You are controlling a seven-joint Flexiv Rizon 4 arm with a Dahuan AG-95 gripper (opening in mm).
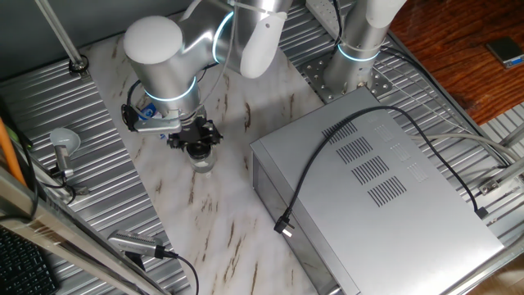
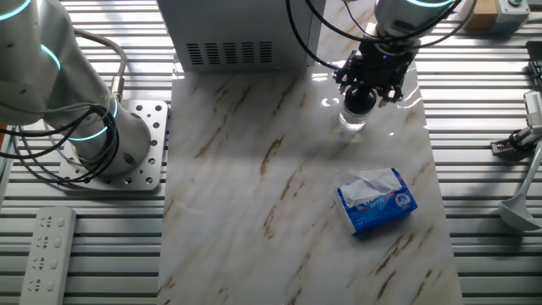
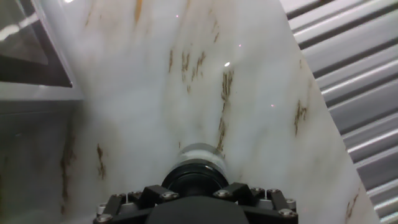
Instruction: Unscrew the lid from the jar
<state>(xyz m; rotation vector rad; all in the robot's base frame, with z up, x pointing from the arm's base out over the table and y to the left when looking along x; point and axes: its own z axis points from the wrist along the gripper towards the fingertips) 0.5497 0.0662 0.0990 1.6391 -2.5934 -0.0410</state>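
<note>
Lid, black, on clear jar, upright on marble slab, upper right of the other fixed view, left of centre in one fixed view. Gripper directly above, jaws drawn in close around lid and seemingly gripping it; finger contact itself hidden by gripper body. Grey metal box near jar, lower right of one fixed view, black cable lying across its top. Blue-and-white packet on slab, lower right of the other fixed view. Ribbed metal table around slab. White power strip at lower left.
</note>
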